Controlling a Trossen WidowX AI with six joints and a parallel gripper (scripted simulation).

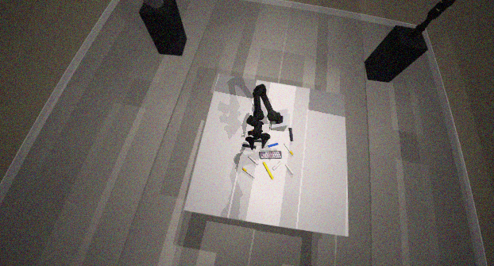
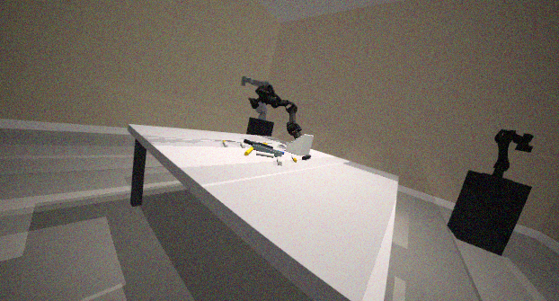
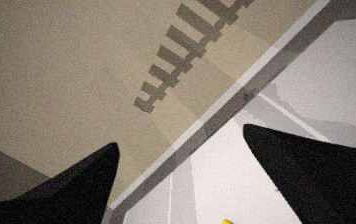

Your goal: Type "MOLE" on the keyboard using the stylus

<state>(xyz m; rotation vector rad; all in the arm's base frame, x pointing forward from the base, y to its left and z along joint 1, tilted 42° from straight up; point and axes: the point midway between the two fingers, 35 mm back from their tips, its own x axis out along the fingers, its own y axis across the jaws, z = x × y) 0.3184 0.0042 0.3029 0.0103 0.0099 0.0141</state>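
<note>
Top view, twelve at the picture's upper edge: the table (image 1: 326, 167) (image 2: 297, 211) (image 3: 219, 175) carries my arm (image 1: 258, 103) (image 2: 292, 117), the only one within reach. Its claw (image 1: 257, 148) (image 2: 252, 102) (image 3: 181, 138) stands spread nearly as wide as it goes, with nothing between the fingers; it is raised over the table. The keyboard (image 1: 270, 155) (image 2: 266, 149) lies toward four o'clock from the claw.

Several sticks lie around it, and I can't tell for certain which is the stylus. I'd guess the yellow stick (image 1: 268, 171) (image 2: 248, 151) (image 3: 227, 221), flat on the table toward five o'clock from the claw, beyond the keyboard, its long axis running eleven to five. The blue stick (image 1: 272, 145) (image 2: 282, 153) is nearer, toward three. If yellow is right, I judge I must swing out past the keys, drop, and close across that axis.
</note>
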